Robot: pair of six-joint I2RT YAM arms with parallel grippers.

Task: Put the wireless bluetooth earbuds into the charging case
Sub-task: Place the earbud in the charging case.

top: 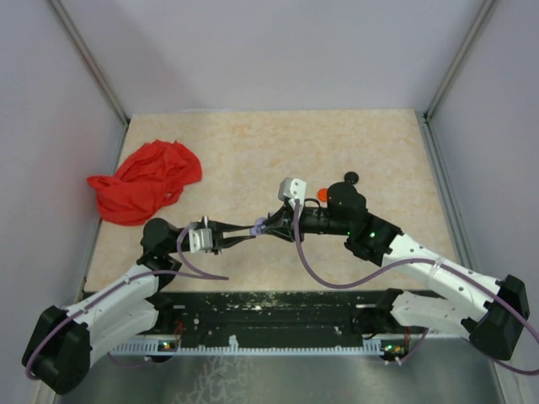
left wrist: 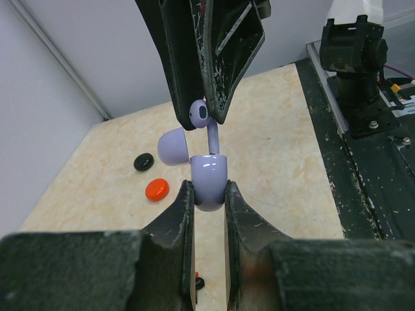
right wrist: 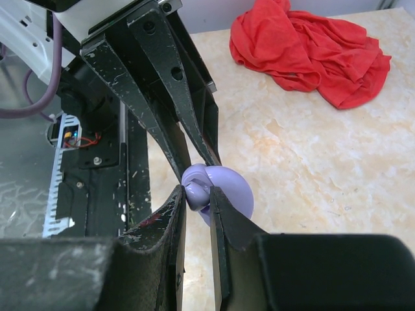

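My left gripper (left wrist: 207, 195) is shut on the lavender charging case (left wrist: 207, 183) and holds it upright above the table, its lid (left wrist: 174, 146) hinged open toward the back. My right gripper (left wrist: 202, 116) is shut on a lavender earbud (left wrist: 199, 113), whose stem (left wrist: 213, 137) points down into the case's opening. In the right wrist view the earbud (right wrist: 196, 188) sits between my fingers with the case (right wrist: 237, 191) just behind it. In the top view both grippers meet at the case (top: 258, 225) near the table's front middle. Tiny reddish-orange and black bits (left wrist: 198, 280) lie on the table below.
A round orange disc (left wrist: 157, 189) and a round black disc (left wrist: 143, 161) lie on the table beyond the case; they also show in the top view, the orange disc (top: 322, 194) and the black disc (top: 350, 178). A crumpled red cloth (top: 147, 181) lies at the left.
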